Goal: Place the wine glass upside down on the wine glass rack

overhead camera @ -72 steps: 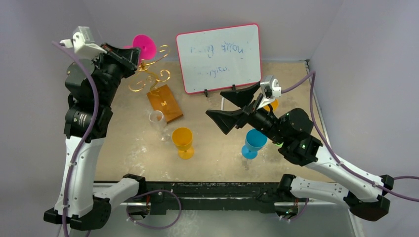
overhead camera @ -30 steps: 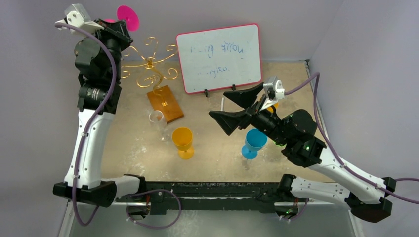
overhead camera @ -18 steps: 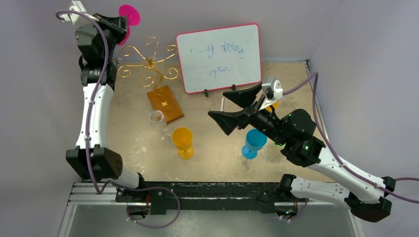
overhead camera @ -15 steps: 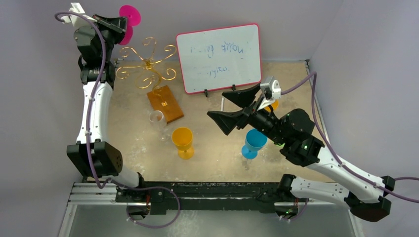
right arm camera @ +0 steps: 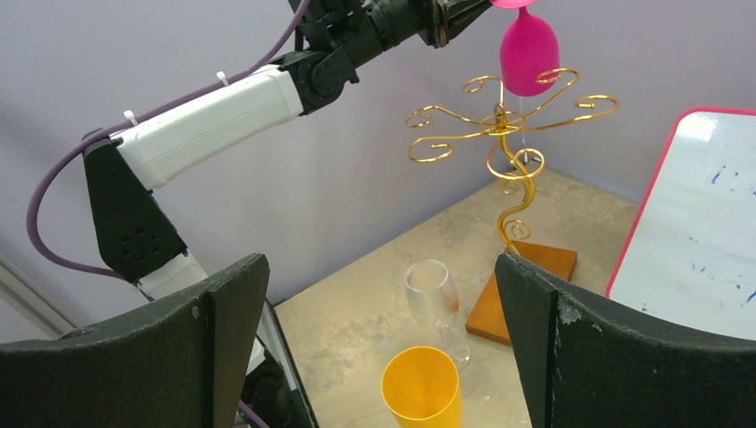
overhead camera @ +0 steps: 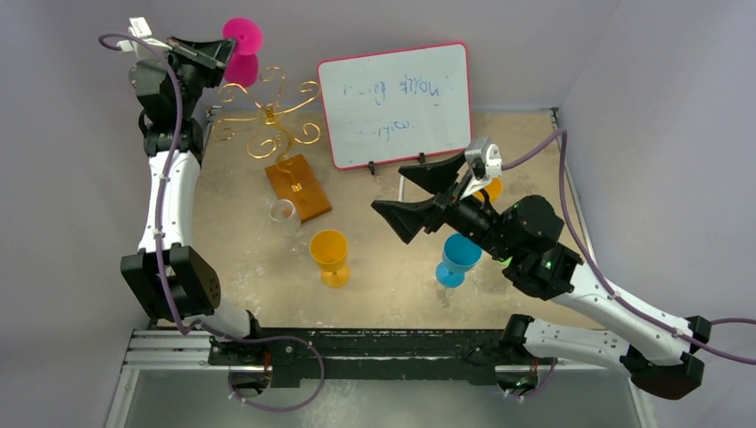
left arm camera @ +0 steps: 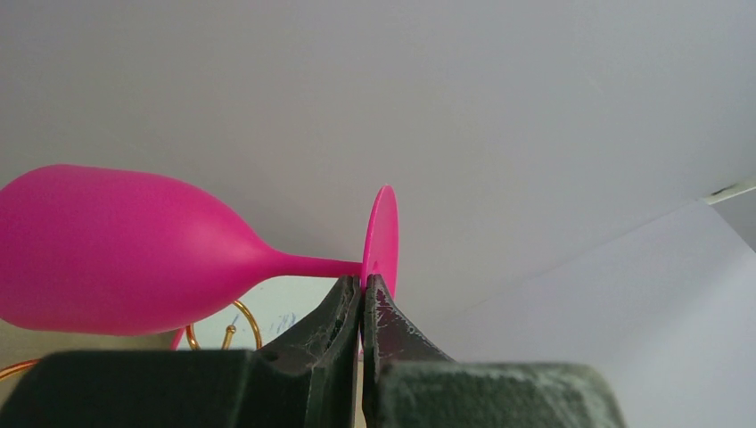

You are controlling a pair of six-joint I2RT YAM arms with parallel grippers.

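Left arm: the left arm (overhead camera: pixel 168 196) is stretched long from its base on the near rail, reaching up and away toward the far left corner, high above the counter.
Left wrist: bent to the right, so the left gripper (left arm camera: pixel 363 287) lies about level.
Left jaws: pressed almost together, pinching the edge of the pink wine glass's foot.
Right arm: the right arm (overhead camera: pixel 615 308) is folded high above the counter, its white link running from the near right base up to a raised elbow.
Right wrist: points left and away, over the middle of the counter.
Right jaws: the right gripper (right arm camera: pixel 379 267) is spread wide, with nothing between its fingers.
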